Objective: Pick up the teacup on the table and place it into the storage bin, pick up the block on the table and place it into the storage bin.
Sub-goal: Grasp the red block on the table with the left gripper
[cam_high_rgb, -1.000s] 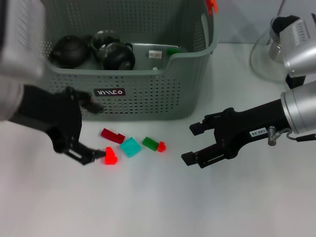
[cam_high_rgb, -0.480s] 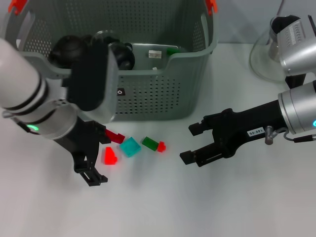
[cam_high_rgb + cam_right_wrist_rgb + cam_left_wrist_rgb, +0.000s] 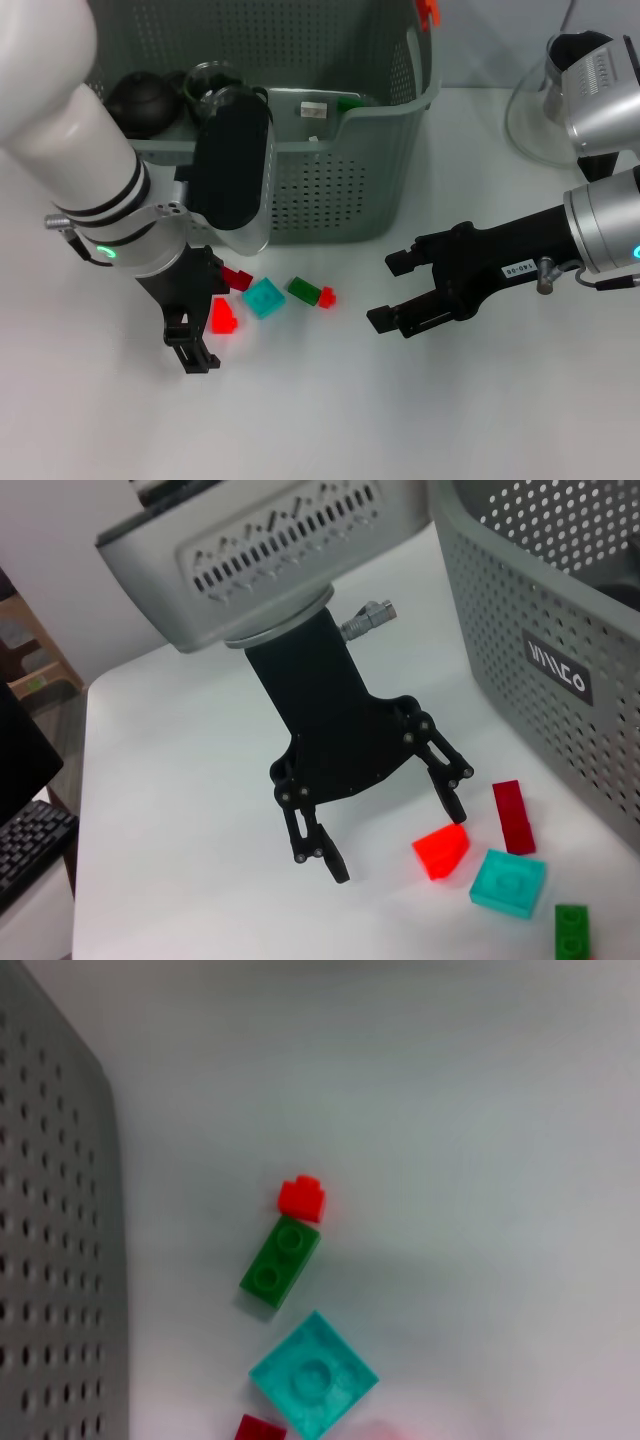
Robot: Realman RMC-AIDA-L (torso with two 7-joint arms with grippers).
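Grey-green perforated plastic storage bin dotted with rows of small holes, orange handle clip, black label lettered in white; bright red wedge block, dark red flat block, turquoise square block, green two-stud brick, small red brick; white table.

Storage bin at table rear; blocks in row just before it. Left gripper over leftmost block, right gripper right of row.
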